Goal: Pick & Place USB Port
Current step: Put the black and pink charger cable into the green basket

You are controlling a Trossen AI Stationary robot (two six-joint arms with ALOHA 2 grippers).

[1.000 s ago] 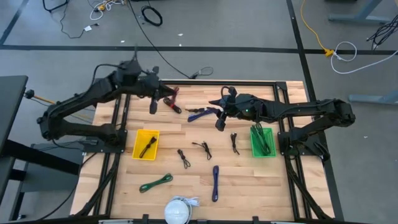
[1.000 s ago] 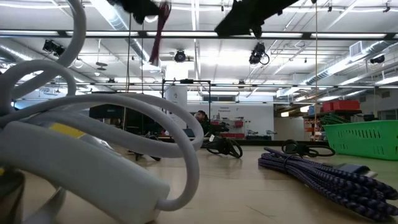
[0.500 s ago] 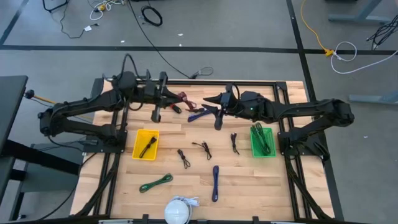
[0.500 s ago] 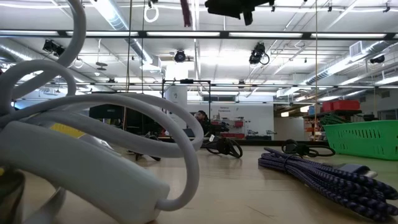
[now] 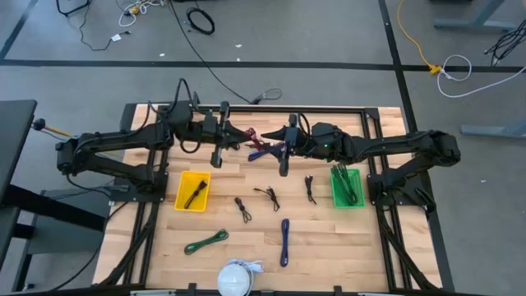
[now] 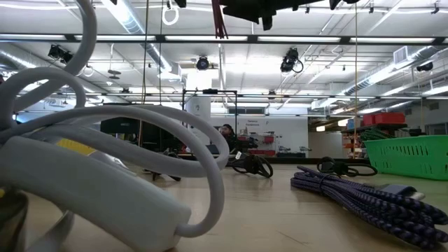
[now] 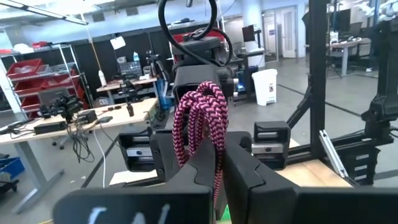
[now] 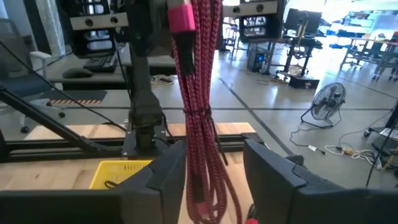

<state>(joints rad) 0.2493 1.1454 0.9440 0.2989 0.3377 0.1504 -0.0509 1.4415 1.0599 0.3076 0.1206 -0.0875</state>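
Honestly, I see the left end effector [image 7: 208, 168] pinching the limp red braided cable [image 7: 200, 118] aloft; the right end effector [image 8: 214, 171] straddles the bundle, fingers parted.

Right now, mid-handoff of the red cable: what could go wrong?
1. The left gripper is shut on the red cable while the right gripper stands open around the hanging bundle; releasing early could drop it.
2. A blue cable lies right below and may snag.
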